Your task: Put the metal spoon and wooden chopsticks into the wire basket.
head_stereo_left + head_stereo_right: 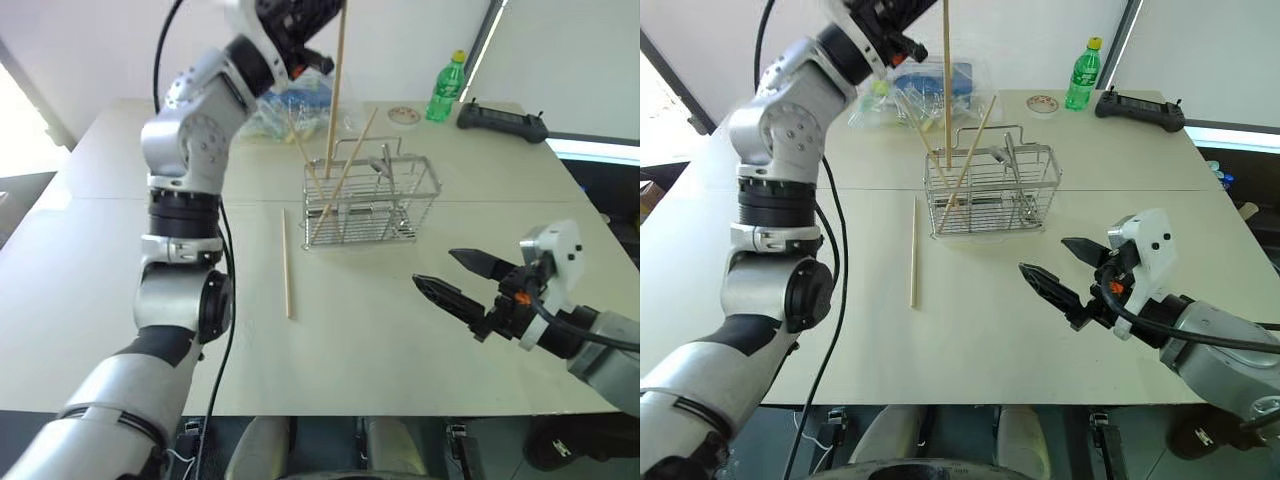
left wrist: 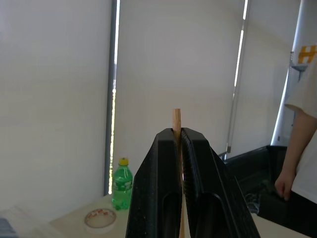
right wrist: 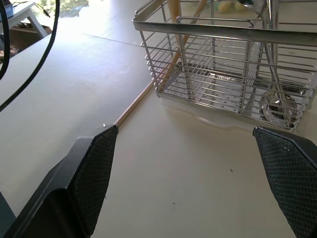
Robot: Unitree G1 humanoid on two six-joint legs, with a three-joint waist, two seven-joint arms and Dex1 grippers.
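held chopstick [image 1: 336, 90]: my left gripper [image 2: 177, 136] is clamped tight on a light-tan wooden stick near its top end. it hangs close to upright, its lower end down inside the wire basket [image 1: 420, 190].
how it handles: i judge it light, stiff and smooth. pinched so near one end it can pivot between my fingers, so a firm squeeze matters more than force.
chopsticks in basket [image 1: 345, 172]: two more sticks lean crossed in the 9 o'clock end of the basket, tips poking above the rim.
loose chopstick [image 1: 286, 262]: it lies flat on the tabletop [image 1: 90, 290], just beside the basket at its 8 o'clock, running toward me. thin, round and low, it may roll. i would take it near the middle, where it balances, fingers across the stick.
metal spoon [image 3: 277, 105]: it stands in the 3 o'clock end of the basket, shiny oval bowl down on the wire floor, thin handle up. hard, slick steel, already where it belongs.
wire basket: silver wire grid, open mesh sides, a handle loop on top. rigid, but i judge it light enough to shift if a stick pushes its wall.
right gripper [image 1: 461, 280]: fingers spread wide, holding nothing. it hovers low over the tabletop at the basket's 5 o'clock, black textured pads [image 3: 96, 158] facing the mesh.
tabletop: pale, matte, flat and bare around the loose stick.
behind the basket: a green bottle [image 1: 446, 88] at 1 o'clock, and a clear plastic bag [image 1: 290, 105] at 11 o'clock.
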